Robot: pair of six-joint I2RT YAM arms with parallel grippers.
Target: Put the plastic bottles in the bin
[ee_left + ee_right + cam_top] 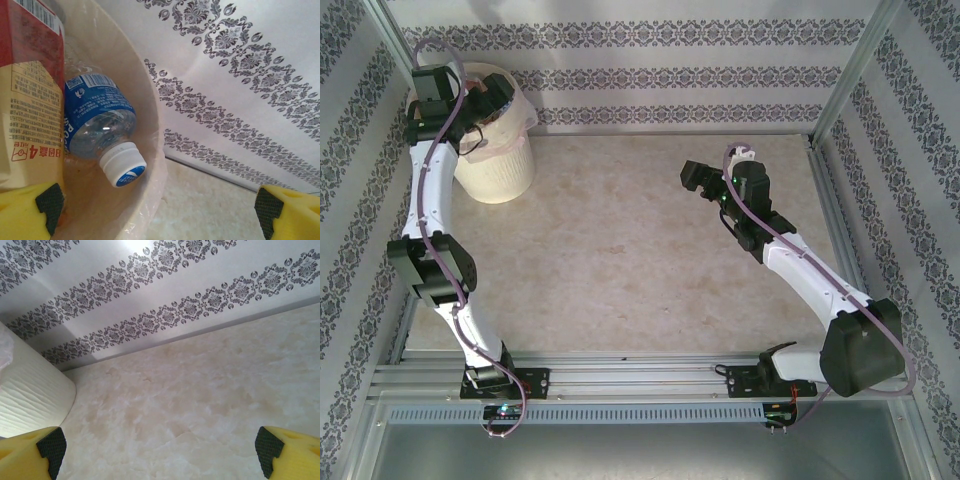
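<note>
The left gripper (488, 103) is spread wide and empty above the bin (500, 172) at far left. A blue-label bottle (97, 117) and a red-label bottle (25, 75) lie inside, just below it. The right gripper (698, 178) is also wide, empty, well apart from the bin.

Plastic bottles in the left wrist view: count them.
2. A clear blue-labelled, white-capped plastic bottle lies in the cream round plastic bin; a red-and-yellow-labelled bottle sits left of it. Others may be hidden.

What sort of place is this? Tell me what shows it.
Likely a robot test cell, not a real room: aluminium frame posts hold wallpapered panels around a marble-look table, with left arm and right arm bolted to a rail at its edge.
</note>
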